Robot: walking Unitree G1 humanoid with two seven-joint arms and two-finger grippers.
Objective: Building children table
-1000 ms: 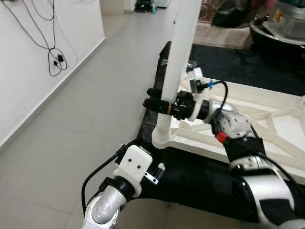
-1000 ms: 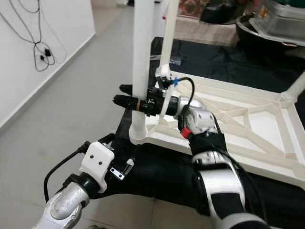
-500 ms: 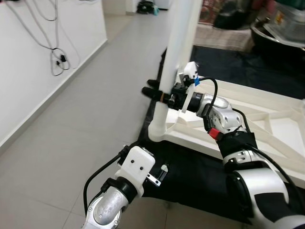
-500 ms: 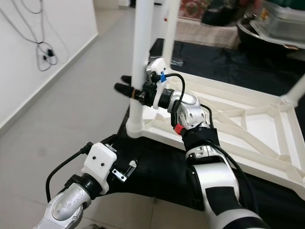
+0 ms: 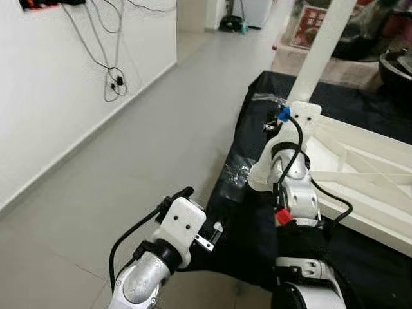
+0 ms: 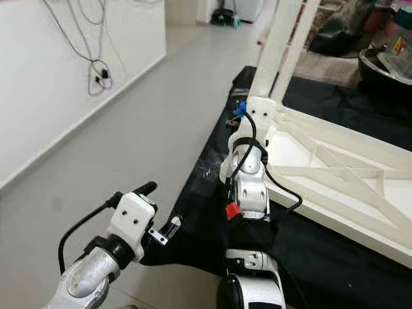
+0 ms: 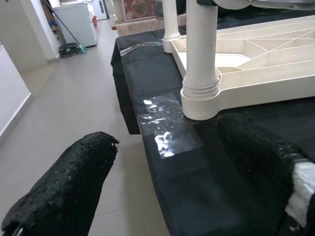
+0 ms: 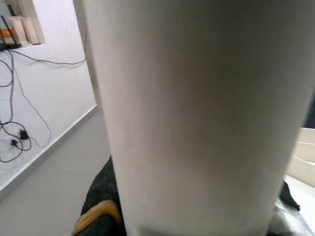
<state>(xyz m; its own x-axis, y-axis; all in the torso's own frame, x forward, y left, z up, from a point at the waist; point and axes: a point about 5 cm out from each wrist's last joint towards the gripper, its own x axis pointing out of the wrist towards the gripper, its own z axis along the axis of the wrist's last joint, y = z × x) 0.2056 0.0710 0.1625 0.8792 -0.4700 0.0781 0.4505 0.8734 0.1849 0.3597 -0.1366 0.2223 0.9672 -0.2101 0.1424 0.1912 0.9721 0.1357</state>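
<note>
The white children's table (image 5: pixel 360 168) lies upside down on a black cloth (image 6: pixel 335 257), ribbed underside up. A white leg (image 6: pixel 277 45) stands in its near corner socket (image 7: pixel 199 101). My right arm (image 5: pixel 295 193) stretches straight ahead to this leg. In the right wrist view the leg (image 8: pixel 197 98) is pressed between the black fingers (image 8: pixel 101 201), so my right gripper (image 8: pixel 197 216) is shut on it. My left gripper (image 7: pixel 167 135) hangs open low beside the cloth's edge, short of the socket, with nothing between its fingers. A second leg (image 6: pixel 306 32) rises behind the first.
A white wall (image 5: pixel 58 96) with dangling cables (image 5: pixel 114 80) runs along the left, beside the grey tile floor (image 5: pixel 167 129). A patch of clear tape (image 7: pixel 167 123) lies on the cloth's corner. A dark basin (image 6: pixel 386 64) sits at the far right.
The whole picture has swung, so the camera moved. My right gripper stays shut on the leg, with the arm now seen from behind. The left arm holds its place.
</note>
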